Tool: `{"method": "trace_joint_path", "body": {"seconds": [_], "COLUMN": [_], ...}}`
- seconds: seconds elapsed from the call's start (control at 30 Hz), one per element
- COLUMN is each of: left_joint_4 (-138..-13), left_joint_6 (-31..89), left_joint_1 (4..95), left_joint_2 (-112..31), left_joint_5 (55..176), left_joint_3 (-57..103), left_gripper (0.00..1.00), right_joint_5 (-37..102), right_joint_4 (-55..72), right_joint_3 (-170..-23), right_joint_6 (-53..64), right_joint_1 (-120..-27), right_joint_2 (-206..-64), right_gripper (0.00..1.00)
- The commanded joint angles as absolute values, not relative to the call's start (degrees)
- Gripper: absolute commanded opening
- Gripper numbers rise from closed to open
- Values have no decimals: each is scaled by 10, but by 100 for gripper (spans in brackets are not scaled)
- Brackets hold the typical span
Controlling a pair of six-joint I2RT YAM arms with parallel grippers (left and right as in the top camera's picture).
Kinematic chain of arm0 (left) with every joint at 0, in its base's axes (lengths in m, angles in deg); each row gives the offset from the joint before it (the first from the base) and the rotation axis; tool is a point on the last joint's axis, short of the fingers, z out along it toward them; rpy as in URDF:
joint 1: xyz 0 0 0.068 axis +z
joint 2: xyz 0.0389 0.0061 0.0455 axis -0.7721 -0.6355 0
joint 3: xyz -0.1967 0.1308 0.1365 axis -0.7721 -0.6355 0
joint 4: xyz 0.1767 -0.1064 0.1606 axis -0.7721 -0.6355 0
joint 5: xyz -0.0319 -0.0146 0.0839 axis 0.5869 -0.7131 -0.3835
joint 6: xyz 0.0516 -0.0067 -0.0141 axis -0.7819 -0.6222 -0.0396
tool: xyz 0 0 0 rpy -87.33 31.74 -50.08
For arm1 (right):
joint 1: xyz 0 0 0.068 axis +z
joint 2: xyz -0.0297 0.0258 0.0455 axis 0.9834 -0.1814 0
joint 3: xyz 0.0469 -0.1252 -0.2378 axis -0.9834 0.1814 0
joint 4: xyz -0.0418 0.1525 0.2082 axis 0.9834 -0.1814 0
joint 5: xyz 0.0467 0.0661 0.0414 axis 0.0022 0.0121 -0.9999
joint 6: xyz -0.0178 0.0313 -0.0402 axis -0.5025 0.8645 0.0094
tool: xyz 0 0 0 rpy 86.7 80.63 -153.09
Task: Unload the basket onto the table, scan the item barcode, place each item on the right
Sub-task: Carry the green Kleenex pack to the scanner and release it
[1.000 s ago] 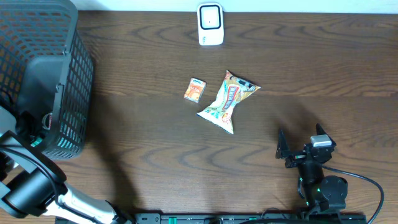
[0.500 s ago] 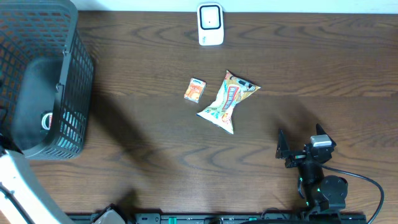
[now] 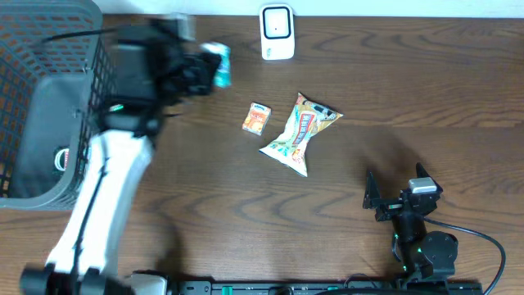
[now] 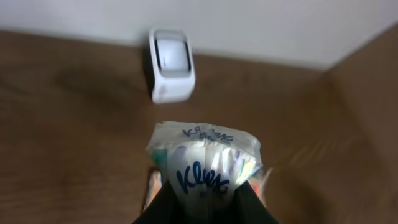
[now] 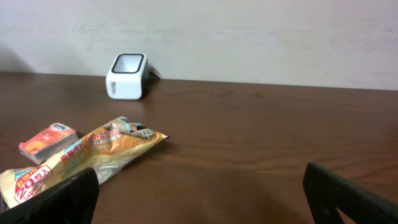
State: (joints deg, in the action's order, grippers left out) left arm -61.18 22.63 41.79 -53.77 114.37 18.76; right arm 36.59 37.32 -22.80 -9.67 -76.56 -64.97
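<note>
Left gripper (image 4: 205,196) pinches the Kleenex pack (image 4: 205,155), presenting it; next, aim its barcode at the far scanner (image 4: 171,62). Right gripper (image 5: 199,190) gapes, idle.

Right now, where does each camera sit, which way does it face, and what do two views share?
Overhead: fixed above, looking down on table, basket, scanner, snack bag; left arm, right arm show.
Left wrist: on the left arm, facing the scanner; left end effector grips a tissue pack.
Right wrist: low over the table, facing the back wall; the open right end effector frames it.
Shared: all three show the scanner.
</note>
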Motion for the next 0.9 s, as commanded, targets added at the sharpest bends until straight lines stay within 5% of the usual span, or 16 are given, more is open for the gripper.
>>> {"method": "trace_joint_path", "body": {"seconds": [0.0, 0.13, 0.27, 0.4, 0.87], "left_joint_4": [-614, -609, -604, -604, -583], "left_joint_6": [190, 191, 191, 190, 175], "left_joint_1": [376, 351, 346, 348, 443], "left_joint_2": [-605, -679, -721, -721, -486], "left_joint_5": [1043, 1041, 1041, 1010, 983], "left_joint_3": [188, 188, 188, 188, 190], "left_gripper": [8, 8, 59, 72, 76], "right_joint_5": [368, 368, 368, 368, 368], "right_joint_4": [371, 371, 371, 371, 371], "right_joint_3": [-228, -228, -228, -228, -228], "right_joint_6": [-103, -103, -103, -103, -103], "right_joint_1": [-761, -761, -761, -761, -761], "right_joint_2": [-647, -647, -647, -647, -647], "right_gripper": [99, 99, 99, 99, 99]}}
